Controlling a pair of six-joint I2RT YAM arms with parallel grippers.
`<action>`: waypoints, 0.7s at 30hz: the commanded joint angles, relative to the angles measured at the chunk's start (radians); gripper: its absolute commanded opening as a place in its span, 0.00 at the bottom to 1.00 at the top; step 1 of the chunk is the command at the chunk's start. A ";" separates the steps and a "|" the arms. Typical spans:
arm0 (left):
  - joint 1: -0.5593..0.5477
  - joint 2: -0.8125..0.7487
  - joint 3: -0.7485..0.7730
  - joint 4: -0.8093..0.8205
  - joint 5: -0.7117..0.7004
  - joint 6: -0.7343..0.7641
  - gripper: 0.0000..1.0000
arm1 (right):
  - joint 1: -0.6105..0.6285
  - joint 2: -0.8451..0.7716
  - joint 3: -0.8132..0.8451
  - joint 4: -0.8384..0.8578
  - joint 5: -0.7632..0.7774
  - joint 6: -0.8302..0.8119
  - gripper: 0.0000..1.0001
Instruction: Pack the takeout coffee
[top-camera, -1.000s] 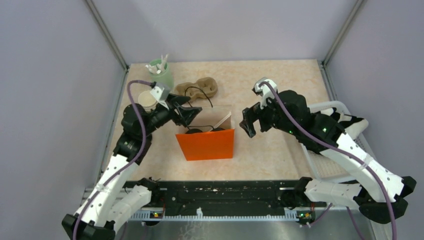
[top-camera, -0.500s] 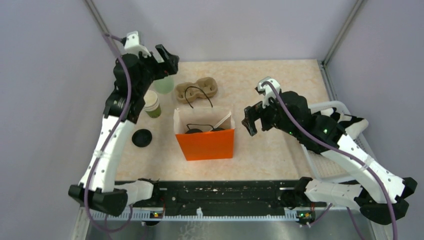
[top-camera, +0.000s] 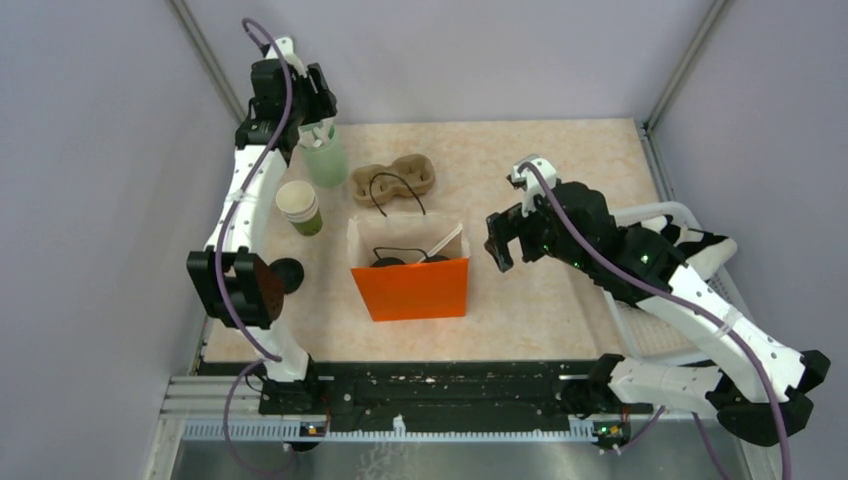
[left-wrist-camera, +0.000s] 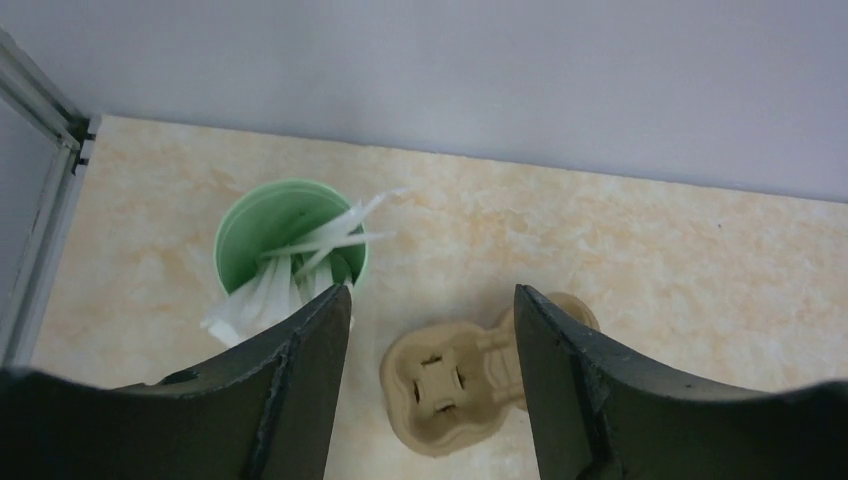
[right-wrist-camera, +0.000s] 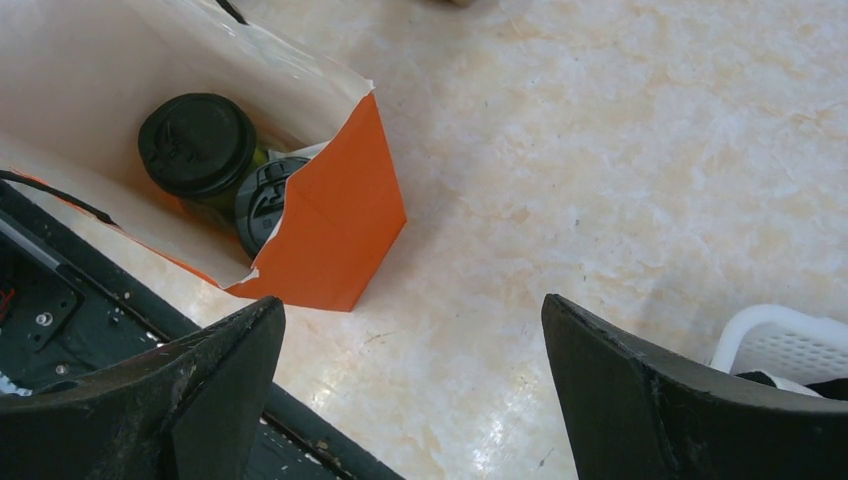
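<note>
The takeout coffee (right-wrist-camera: 197, 143), olive-green with a round black lid, stands upright inside the open orange paper bag (right-wrist-camera: 335, 235). A second black-lidded cup (right-wrist-camera: 265, 200) stands against it. In the top view both lids (top-camera: 388, 262) show in the bag (top-camera: 410, 288). My left gripper (top-camera: 316, 112) is open and empty, raised high at the back left above the pale-green cup of white sticks (left-wrist-camera: 290, 240). My right gripper (top-camera: 497, 245) is open and empty, just right of the bag; it also shows in the right wrist view (right-wrist-camera: 410, 305).
A lidless cream-and-green cup stack (top-camera: 299, 207) stands left of the bag. A loose black lid (top-camera: 288, 275) lies near the left arm. A tan cup carrier (top-camera: 393, 180) sits behind the bag. A white basket (top-camera: 668, 212) is at the right edge.
My left arm has swung up and back from above the bag to the back left corner, over the cup of sticks. The right arm has not moved.
</note>
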 joint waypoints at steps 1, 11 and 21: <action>0.017 0.107 0.166 -0.004 -0.016 0.062 0.64 | -0.011 0.021 0.057 -0.012 0.022 -0.009 0.99; 0.030 0.321 0.389 -0.137 -0.026 0.025 0.51 | -0.032 0.047 0.057 -0.007 0.015 -0.040 0.99; 0.041 0.405 0.443 -0.155 -0.064 0.063 0.48 | -0.068 0.053 0.050 -0.002 -0.005 -0.064 0.99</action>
